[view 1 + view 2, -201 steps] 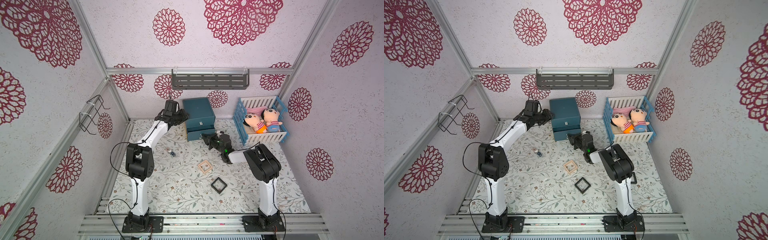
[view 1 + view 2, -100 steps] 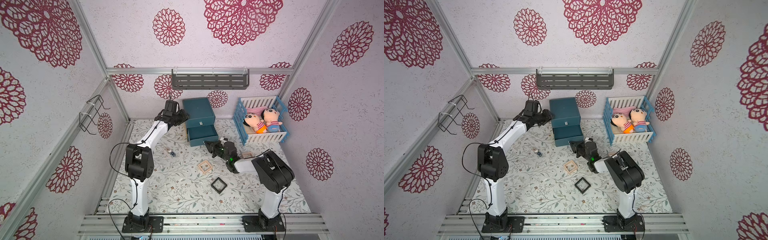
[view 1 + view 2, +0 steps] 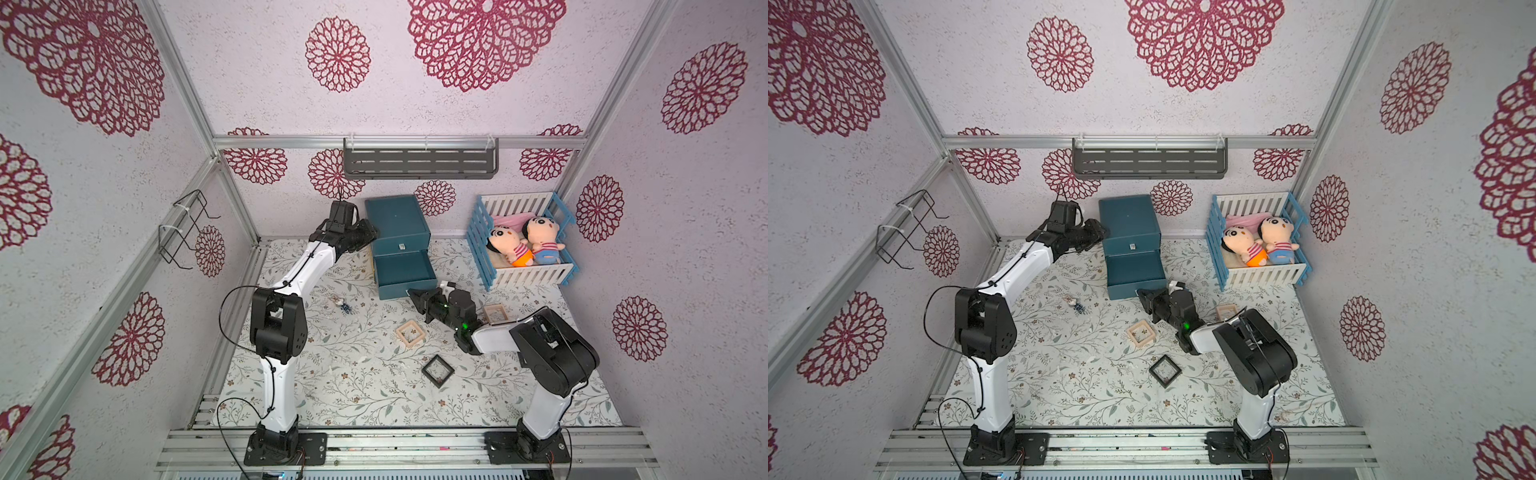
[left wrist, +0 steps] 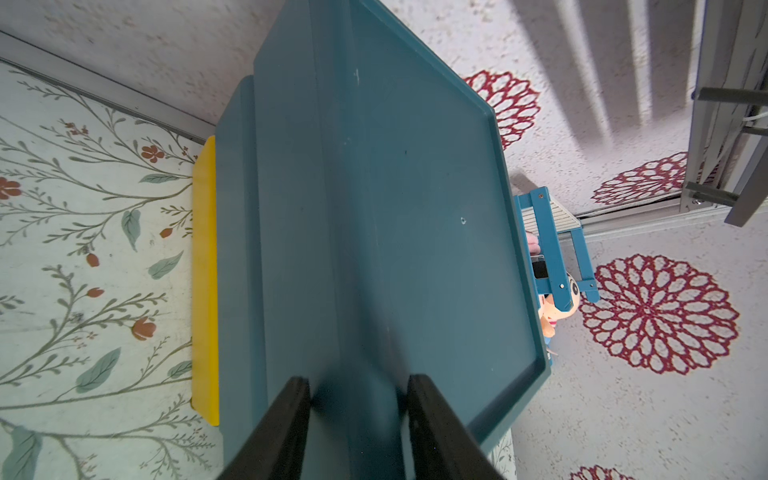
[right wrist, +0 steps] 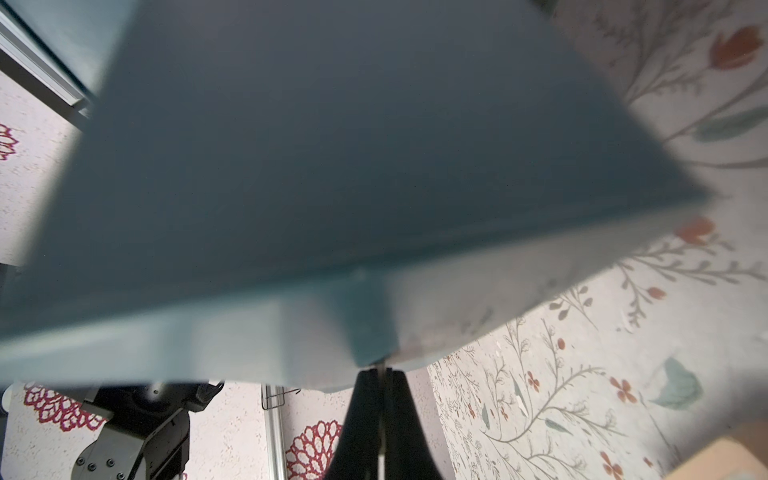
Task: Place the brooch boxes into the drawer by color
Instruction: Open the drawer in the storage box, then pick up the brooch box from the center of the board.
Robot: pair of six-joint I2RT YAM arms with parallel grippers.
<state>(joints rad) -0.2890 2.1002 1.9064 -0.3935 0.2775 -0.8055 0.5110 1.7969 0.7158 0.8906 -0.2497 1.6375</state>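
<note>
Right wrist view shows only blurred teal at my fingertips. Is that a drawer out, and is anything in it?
Observer: Yes, a lower drawer of the teal drawer chest stands pulled out; this open drawer looks empty in both top views.
Operator: Boxes outside?
Observer: Top views show four on the table: a pale pink brooch box mid-table, a second pale pink brooch box beside the right forearm, a black brooch box nearer the bases, and another black one mostly hidden under the right arm.
Operator: Left arm?
Observer: The left gripper is part open at the chest's top edge, left side.
</note>
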